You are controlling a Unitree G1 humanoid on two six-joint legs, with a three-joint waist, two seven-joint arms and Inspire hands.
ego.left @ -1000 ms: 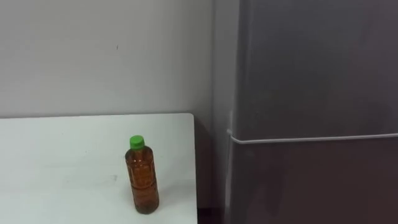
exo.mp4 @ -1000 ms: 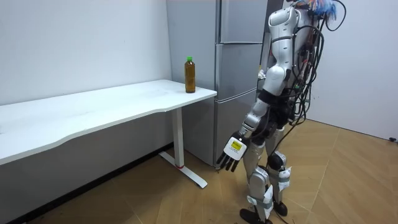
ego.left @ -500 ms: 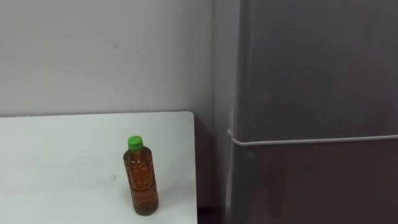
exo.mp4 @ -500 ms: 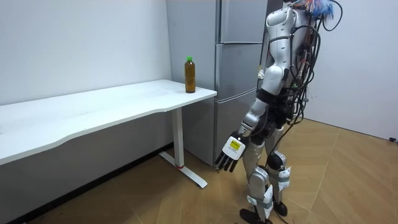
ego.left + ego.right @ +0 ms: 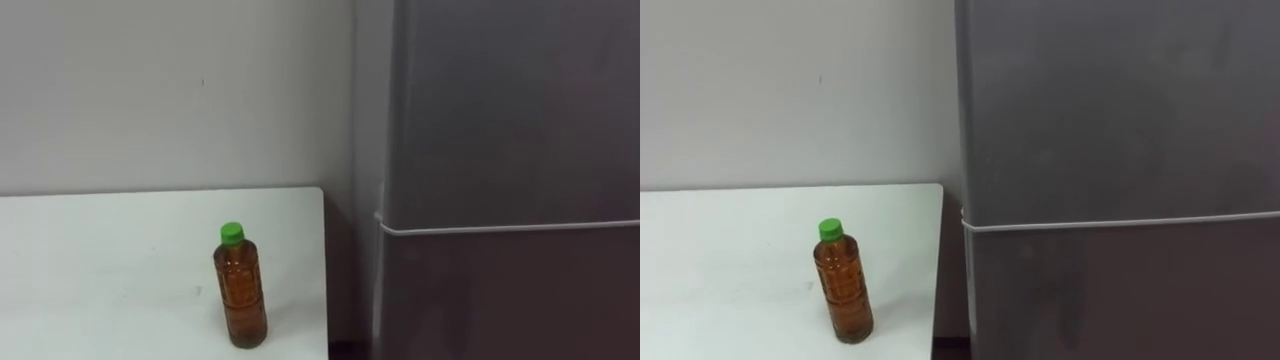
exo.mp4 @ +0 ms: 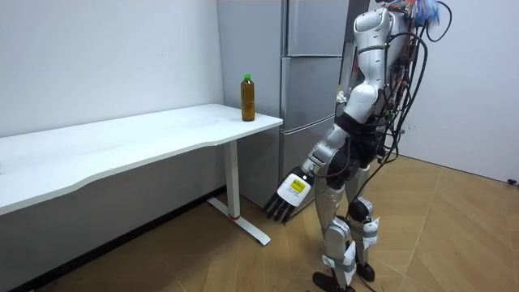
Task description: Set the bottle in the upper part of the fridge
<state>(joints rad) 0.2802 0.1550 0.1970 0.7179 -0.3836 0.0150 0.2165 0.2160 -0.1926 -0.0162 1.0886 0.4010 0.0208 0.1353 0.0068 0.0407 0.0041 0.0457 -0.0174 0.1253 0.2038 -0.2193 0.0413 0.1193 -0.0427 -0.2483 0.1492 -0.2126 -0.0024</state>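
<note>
A bottle (image 5: 241, 288) of brown liquid with a green cap stands upright on the white table (image 5: 100, 260), close to its right front corner. Right of the table is the grey fridge (image 5: 500, 120), both doors closed, with a pale seam dividing upper from lower door. In the room view the bottle (image 6: 247, 97) sits at the table end nearest the fridge (image 6: 312, 24). I stand on the wooden floor a step out from the fridge. My left hand (image 6: 289, 193) hangs low at thigh height, fingers straight, well below the tabletop and holding nothing.
A narrow dark gap separates the table edge from the fridge side. The long table (image 6: 122, 142) runs along the wall toward the room view's left. Open wooden floor (image 6: 454, 235) lies around me.
My left hand has swung forward toward the table leg. The eye view has shifted slightly, so the bottle sits a little further right in the picture; the bottle itself has not moved.
</note>
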